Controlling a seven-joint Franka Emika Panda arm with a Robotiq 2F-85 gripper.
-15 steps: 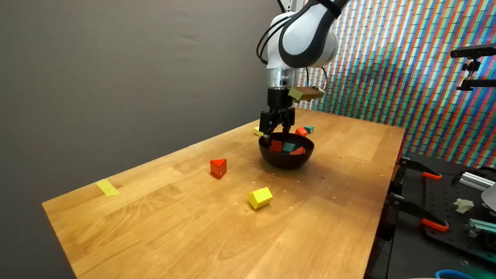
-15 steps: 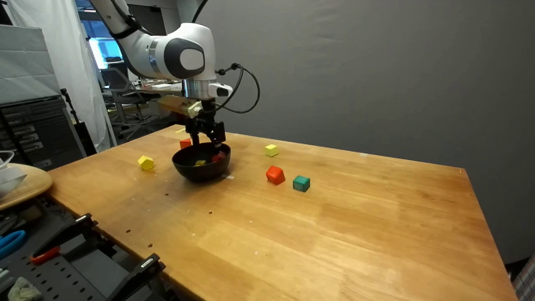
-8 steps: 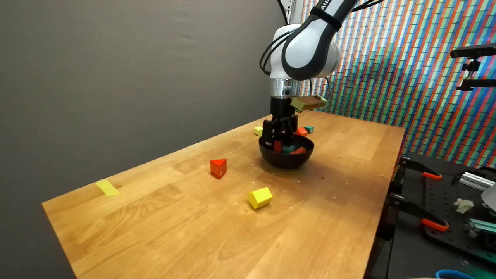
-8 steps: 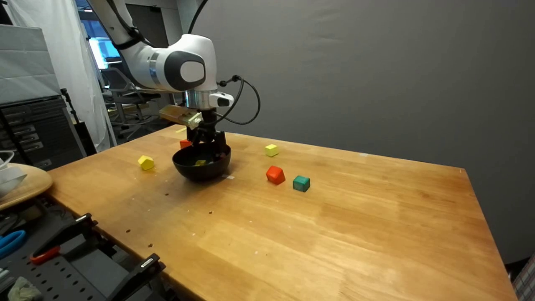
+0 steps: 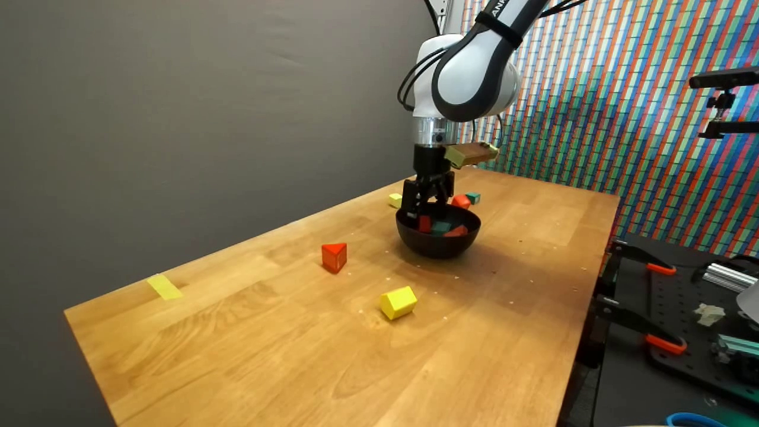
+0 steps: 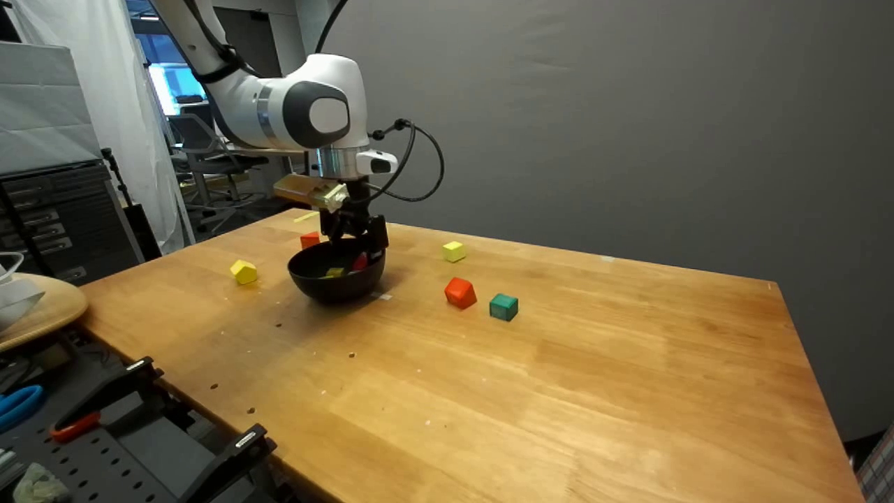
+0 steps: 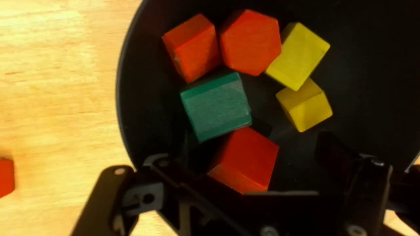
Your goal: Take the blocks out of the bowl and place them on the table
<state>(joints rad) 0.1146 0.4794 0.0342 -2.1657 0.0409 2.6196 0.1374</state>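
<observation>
The black two-jawed end effector [image 7: 256, 147] hangs at the far side of the round, glossy black bowl [image 6: 335, 290] in both exterior views, its jaws spread wide with nothing in their hold. The bowl stands upright on a long, light-brown, wood-grain worktop [image 5: 267, 356]. The wrist view shows six small blocks inside: a red cube-like block [image 7: 252, 157] in line between the jaws, a green rectangular block [image 7: 216, 108] just beside it, an orange-red block [image 7: 193, 49] and a red six-sided block [image 7: 251, 46] farther off, and at the right a yellow block [image 7: 298, 55] and a darker yellow block [image 7: 306, 106]. Five more, a dark-green cube [image 6: 503, 307] among them, lie on the worktop. The step in hand looks to be grasping that nearest red block. To do it well, the jaws should be centred on it, since it seems closer to the left one, squared to two flat faces, then lowered straight down, minding the bowl's wall on the left and the green neighbour, which could get pinched too. A gentle closing and a straight lift well above the rim would suit. The white-and-black robot arm [image 5: 465, 83] bears letters that seem to read "ANK", cut short; a pale label on a black clamp [image 6: 227, 461] is too small to read.
</observation>
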